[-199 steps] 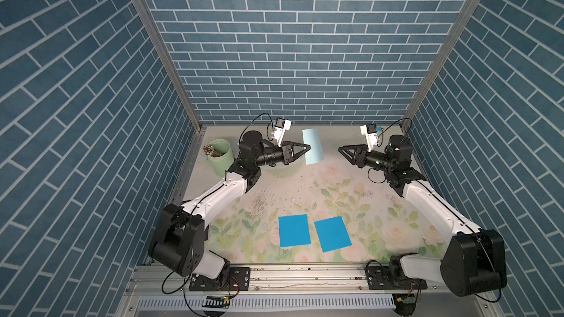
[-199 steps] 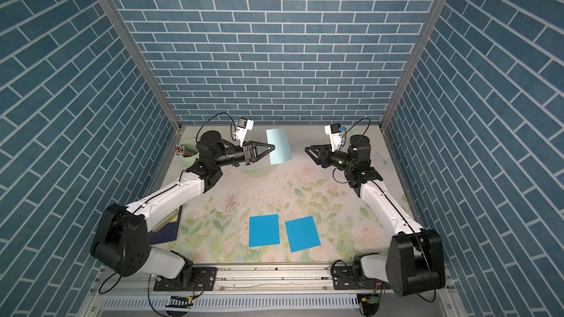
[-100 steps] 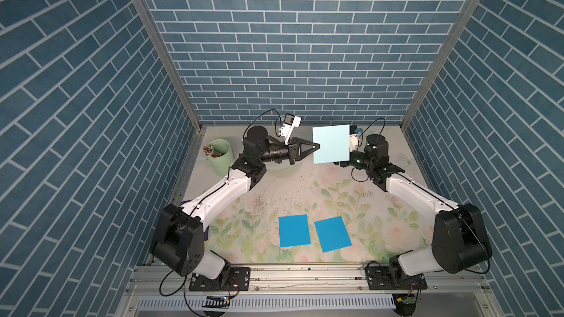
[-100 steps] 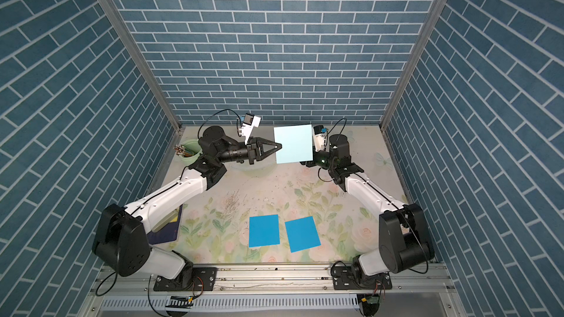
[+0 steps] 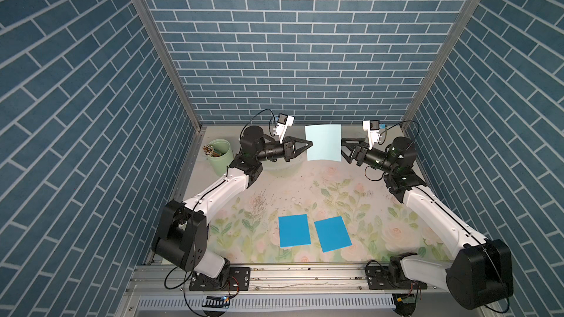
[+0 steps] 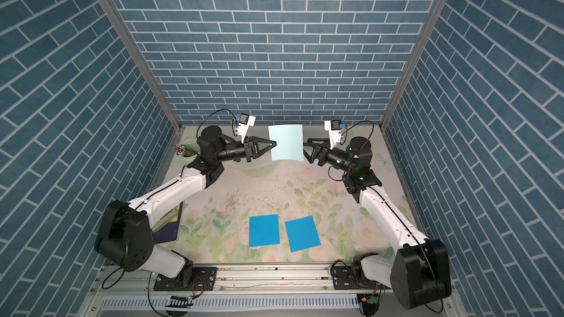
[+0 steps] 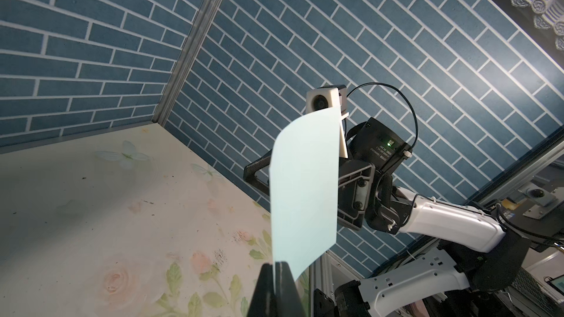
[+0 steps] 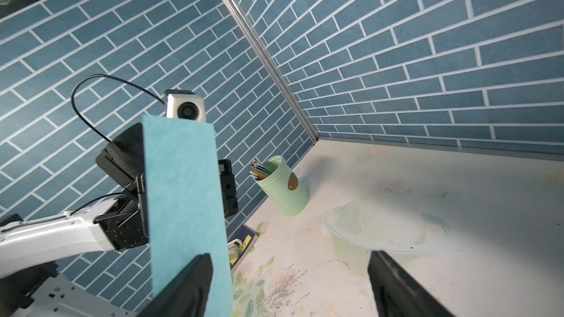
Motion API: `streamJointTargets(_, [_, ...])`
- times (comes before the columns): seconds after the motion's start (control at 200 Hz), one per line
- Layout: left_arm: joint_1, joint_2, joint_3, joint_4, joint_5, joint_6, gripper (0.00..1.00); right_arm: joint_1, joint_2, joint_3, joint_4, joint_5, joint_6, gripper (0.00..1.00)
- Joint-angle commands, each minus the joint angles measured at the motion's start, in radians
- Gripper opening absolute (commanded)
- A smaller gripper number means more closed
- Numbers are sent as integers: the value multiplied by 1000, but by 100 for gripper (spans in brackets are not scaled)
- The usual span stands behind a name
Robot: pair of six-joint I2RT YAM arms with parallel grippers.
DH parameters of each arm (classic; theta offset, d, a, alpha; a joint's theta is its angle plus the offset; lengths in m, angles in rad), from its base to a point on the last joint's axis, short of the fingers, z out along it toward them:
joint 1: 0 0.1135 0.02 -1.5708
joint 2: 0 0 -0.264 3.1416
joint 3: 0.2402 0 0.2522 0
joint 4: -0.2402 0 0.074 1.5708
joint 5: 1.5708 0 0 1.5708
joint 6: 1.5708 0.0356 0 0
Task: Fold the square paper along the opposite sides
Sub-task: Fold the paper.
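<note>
above the floral table (image 5: 305,190) the left gripper (image 5: 310,143) pinches one edge of the paper (image 5: 323,143), upright in the air, while the right gripper (image 5: 343,150) gapes wide just off its far edge and should probably close squarely at mid-edge without buckling it.

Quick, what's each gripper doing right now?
Left gripper: closed on the pale blue paper.
Right gripper: open, holding nothing.

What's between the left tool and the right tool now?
Only the pale blue paper, pinched at one edge by the shut left tool; the open right tool sits by its opposite edge. Both top views show it.
</note>
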Motion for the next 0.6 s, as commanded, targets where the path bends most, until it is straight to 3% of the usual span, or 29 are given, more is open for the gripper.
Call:
streamJointTargets(0.0, [-1,-33,-14,4,3,33,0,17,-15,-22,120,-44,67,90])
streamJointTargets(0.22, [-5,-45,-18,5,6,33,0,86,10,-5,173,-44,71,98])
streamJointTargets(0.595, [-16,-76,-37,0,26,47,0,133,100,42,247,-72,107,98])
